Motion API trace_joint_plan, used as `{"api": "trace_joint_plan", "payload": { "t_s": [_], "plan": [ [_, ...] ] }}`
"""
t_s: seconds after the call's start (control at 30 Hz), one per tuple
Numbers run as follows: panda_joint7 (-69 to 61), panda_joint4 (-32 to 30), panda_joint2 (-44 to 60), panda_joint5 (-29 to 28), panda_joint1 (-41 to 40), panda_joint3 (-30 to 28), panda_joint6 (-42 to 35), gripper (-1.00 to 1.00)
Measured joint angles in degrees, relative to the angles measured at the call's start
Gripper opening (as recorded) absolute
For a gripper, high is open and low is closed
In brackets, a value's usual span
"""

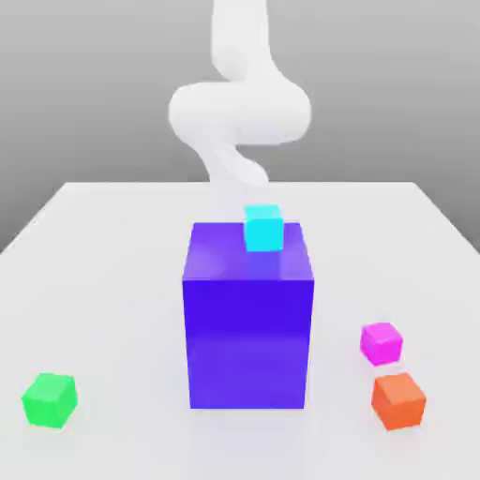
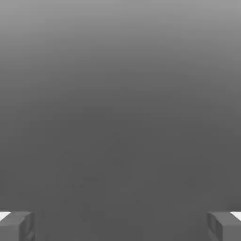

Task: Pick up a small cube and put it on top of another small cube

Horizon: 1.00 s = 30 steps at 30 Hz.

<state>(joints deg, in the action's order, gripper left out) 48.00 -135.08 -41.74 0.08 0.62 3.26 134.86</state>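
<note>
So, going from the exterior view's left to right on our white desk, we've got a green cube down near the front corner, then the big blue-violet block with a cyan cube in front of or on top of it (we can't tell which), and the white arm behind. Over on the right our small magenta-pink cube sits on the desk, just behind the orange cube, and in the hand view our jaws are spread wide with nothing between them.
</note>
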Motion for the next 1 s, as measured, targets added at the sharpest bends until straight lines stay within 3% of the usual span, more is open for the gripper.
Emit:
{"api": "trace_joint_plan", "payload": {
  "t_s": [0.63,0.77,1.0],
  "plan": [
    [21.39,-28.85,40.57,-0.86,11.93,24.16,29.37,0.00],
    [27.21,-28.74,46.05,-7.66,13.89,21.80,33.32,0.00],
    [37.47,-26.65,54.56,-21.34,24.48,7.86,39.51,0.00]
  ]
}}
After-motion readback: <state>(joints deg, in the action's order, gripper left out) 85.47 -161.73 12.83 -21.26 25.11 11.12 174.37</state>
